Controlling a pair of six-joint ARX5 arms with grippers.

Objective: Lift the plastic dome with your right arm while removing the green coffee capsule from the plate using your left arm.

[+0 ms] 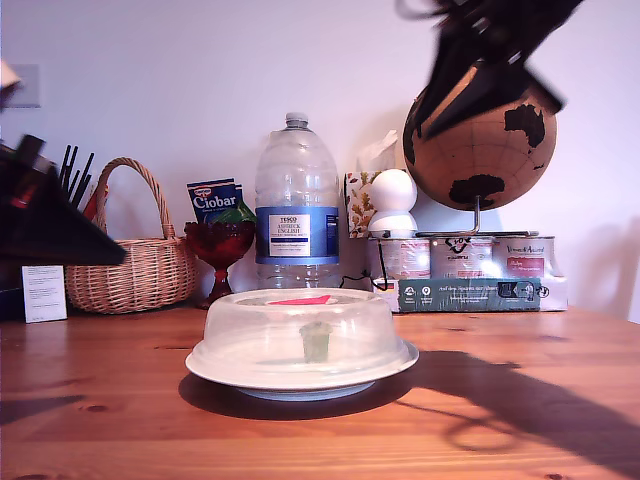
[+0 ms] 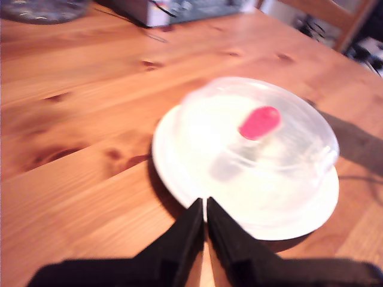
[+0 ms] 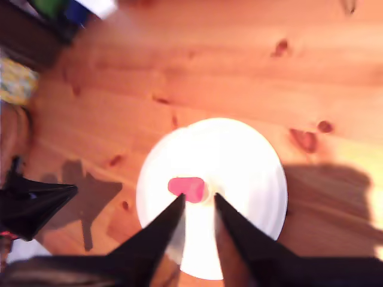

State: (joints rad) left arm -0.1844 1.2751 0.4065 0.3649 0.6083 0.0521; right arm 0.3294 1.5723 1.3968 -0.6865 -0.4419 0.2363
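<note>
My first gripper (image 2: 205, 206) hangs above the wooden worktop (image 2: 90, 119) just short of the plate's rim; its two black pointed fingers (image 2: 187, 230) are pressed together at the tips, closed on nothing, and they touch neither the plate nor the dome. My second gripper (image 3: 199, 200) looks straight down over the dome from well above, its fingers (image 3: 164, 224) parted by a narrow gap, holding nothing, the red handle tab (image 3: 187, 188) showing just beyond the tips. In the exterior view a blurred black arm (image 1: 480, 60) sits high at the top right, in front of the globe (image 1: 485, 145), clear of the dome; another dark arm part (image 1: 45, 215) shows at that view's left edge.

The plastic dome (image 1: 300, 335) sits flat on the white plate (image 1: 300, 375), covering it, near the front middle of the worktop. The green coffee capsule (image 1: 315, 342) stands upright on the plate under the dome, seen through the translucent plastic near the centre.

Along the back edge of the worktop stand a wicker basket (image 1: 135, 265), a red glass goblet (image 1: 218, 250), a large clear water bottle (image 1: 296, 205) and a row of tins (image 1: 465, 258) under the globe.
</note>
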